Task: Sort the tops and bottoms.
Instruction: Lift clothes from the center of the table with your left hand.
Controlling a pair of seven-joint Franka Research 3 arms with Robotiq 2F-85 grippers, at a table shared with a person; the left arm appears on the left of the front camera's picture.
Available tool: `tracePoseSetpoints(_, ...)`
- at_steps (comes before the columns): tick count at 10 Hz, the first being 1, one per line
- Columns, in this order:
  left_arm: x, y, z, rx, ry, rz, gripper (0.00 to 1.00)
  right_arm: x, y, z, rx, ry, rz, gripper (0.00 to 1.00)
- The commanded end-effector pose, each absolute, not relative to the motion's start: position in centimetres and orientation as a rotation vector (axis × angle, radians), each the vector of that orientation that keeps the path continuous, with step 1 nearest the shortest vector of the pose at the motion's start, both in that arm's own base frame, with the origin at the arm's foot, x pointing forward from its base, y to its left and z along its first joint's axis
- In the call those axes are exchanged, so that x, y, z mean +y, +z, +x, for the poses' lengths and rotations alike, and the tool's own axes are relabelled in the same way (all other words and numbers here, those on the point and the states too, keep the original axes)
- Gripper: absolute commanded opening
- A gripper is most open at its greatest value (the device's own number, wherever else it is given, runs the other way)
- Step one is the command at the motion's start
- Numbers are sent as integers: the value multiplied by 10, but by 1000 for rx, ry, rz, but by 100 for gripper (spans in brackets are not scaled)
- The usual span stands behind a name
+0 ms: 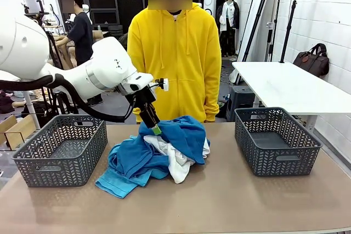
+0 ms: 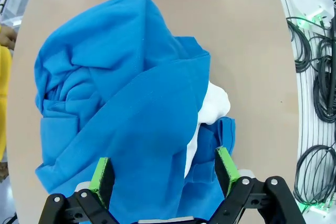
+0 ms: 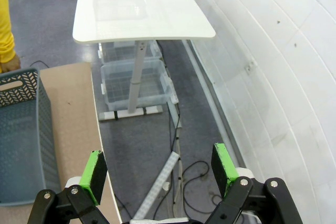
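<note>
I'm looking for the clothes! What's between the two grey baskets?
In the front view, a heap of blue, white and turquoise clothes lies between the left basket and the right basket, the left gripper open at its top.

The left arm (image 1: 82, 78) comes in from the left side, its white forearm stretched toward the middle and its wrist bent so that the left hand (image 1: 155, 129) points steeply down. Its two green-padded fingers (image 2: 100, 174) are spread wide and not closed on anything. The right hand (image 3: 160, 163) tilts downward, its fingers equally wide apart and holding nothing.
</note>
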State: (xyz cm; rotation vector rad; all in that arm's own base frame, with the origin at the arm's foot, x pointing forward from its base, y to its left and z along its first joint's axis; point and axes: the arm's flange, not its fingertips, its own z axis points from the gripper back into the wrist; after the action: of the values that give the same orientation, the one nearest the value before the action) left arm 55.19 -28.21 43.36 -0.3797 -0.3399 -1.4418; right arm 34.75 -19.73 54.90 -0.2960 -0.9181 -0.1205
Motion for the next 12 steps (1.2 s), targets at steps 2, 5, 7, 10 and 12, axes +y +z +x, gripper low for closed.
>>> tracePoseSetpoints(2, -276, 431, 550, -361, -1488, -345, 80, -197, 548, 346, -907, -116, -299, 100)
tracePoseSetpoints(5, -276, 429, 552, -354, -1474, -337, 20, -197, 548, 346, -907, -116, -299, 100)
tracePoseSetpoints(7, -275, 428, 553, -349, -1473, -338, 0, -197, 548, 346, -907, -116, -299, 100)
tracePoseSetpoints(10, -276, 429, 551, -350, -1477, -346, 0, -197, 548, 346, -907, -116, -299, 100)
tracePoseSetpoints(12, -276, 429, 551, -351, -1477, -349, 0, -197, 548, 346, -907, -116, -299, 100)
